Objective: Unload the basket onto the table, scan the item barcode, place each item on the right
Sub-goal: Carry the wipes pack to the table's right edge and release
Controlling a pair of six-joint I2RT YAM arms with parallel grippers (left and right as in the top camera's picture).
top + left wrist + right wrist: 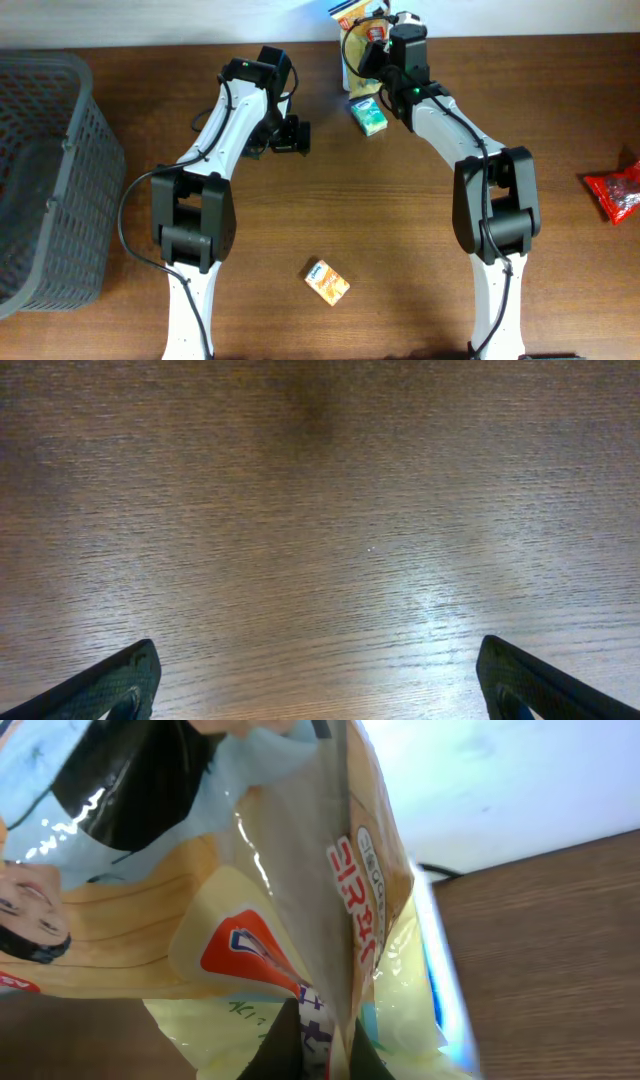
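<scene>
Fingers (pixel 285 1055) of the right gripper (pixel 372 52) are pressed together on a fold of one yellow snack bag (pixel 250 920), which fills over half of the right wrist view; red lettering and a printed face show on its glossy wrap. From overhead the bag (pixel 352 42) sits at the far edge of the worktop (pixel 400 220), a little right of the middle, partly over the rim and hidden in part by the gripper.

On the other arm the left gripper (pixel 298 135) hangs over bare wood left of centre, its two fingers (pixel 115 685) spread wide with nothing between them.

Two small boxes lie on the worktop. One green box (pixel 368 115) is just beside the right arm, near the bag. One orange box (pixel 327 281) is near the front edge, between the two arm bases and well apart from both grippers.

One red packet (pixel 615 192) lies at the right edge. One grey basket (pixel 45 180) stands at the left edge; whether it holds anything cannot be told.
</scene>
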